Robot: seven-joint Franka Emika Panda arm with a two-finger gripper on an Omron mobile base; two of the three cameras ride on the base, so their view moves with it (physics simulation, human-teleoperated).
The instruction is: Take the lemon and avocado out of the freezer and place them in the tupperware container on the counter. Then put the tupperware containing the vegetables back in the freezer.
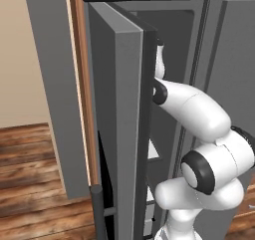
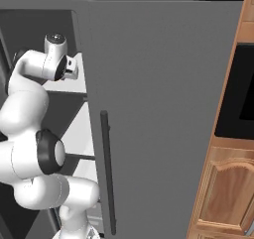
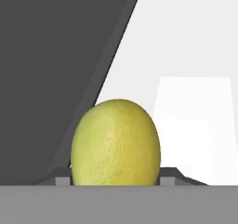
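lemon [image 3: 116, 143] on white freezer [image 2: 149, 109] shelf, sitting between my gripper [image 3: 116, 180] tips | grip: cannot tell if clamped | handling: looks light, firm, rounded; may slip; I'd squeeze across its middle

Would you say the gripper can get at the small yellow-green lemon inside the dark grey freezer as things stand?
Probably yes: the gripper already has the small yellow-green lemon between its fingertips on the white shelf, and the dark grey freezer door stands open, so nothing blocks it.
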